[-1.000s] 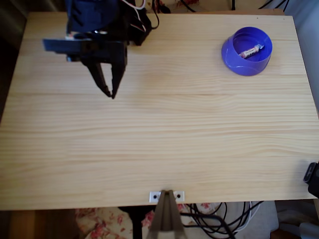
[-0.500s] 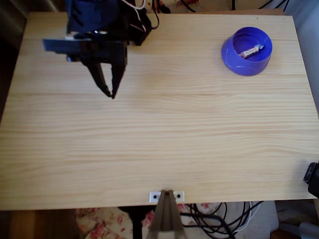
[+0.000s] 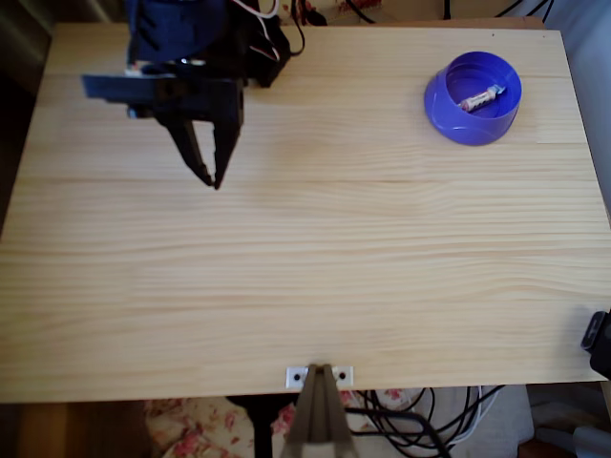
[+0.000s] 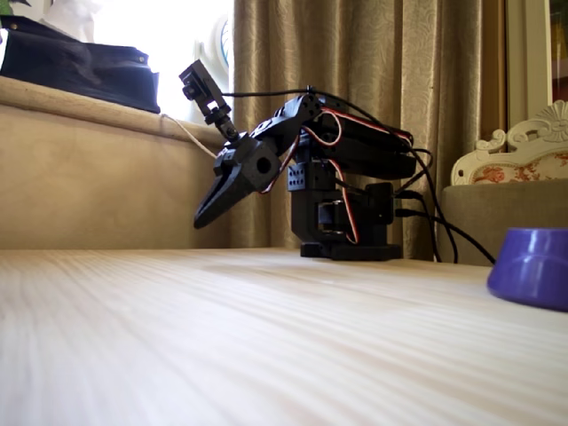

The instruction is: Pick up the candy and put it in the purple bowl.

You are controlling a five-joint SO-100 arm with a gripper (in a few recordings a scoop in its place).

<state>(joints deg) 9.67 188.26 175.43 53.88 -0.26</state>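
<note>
Nothing has shifted over the last second: the tiny pinkish-white wrapped candy [image 3: 480, 97] lies inside the round blue-purple plastic bowl [image 3: 449, 113] at two o'clock, while the black gripper [image 3: 210, 179], empty with tips nearly together, stays parked at ten o'clock, so the task looks finished.

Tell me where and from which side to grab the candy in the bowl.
Probably grip the candy across its slim middle, coming straight down through the open top of the purple bowl; the walls block any sideways approach, and it lies slanted, so turn the gripper crosswise to it.
</note>
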